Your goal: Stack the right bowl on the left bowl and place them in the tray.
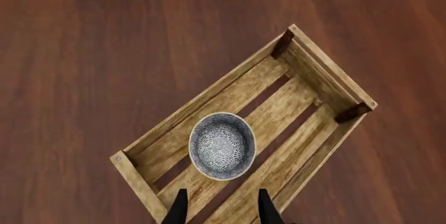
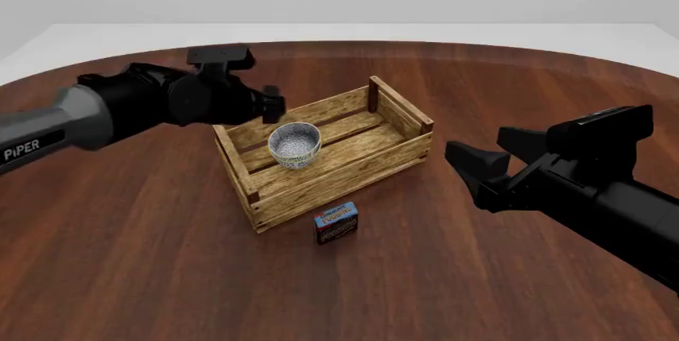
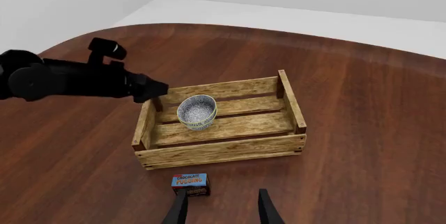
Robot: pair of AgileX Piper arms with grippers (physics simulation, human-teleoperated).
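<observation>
Spanning the scene, dark wood table [image 2: 159,277], pale wall, tray [image 2: 398,114] holding bowls [image 2: 294,145], both grippers spread wide, empty

One tray [image 2: 337,172], one visible stack of bowls [image 2: 294,145], one carton [image 2: 336,224], two arms.

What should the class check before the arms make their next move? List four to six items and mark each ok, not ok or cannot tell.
1. Bowls inside the tray: ok, resting on the slats toward its left end.
2. Two bowls stacked: cannot tell; only one rim shows clearly in every view.
3. Left gripper released: ok, fingers open and empty above the tray.
4. Right gripper free: ok, open, holding nothing, away from the tray.
5. Carton clear of the tray: ok, on the table in front of it, not touching.
6. Tray flat on the table: ok, no tilt visible.
</observation>
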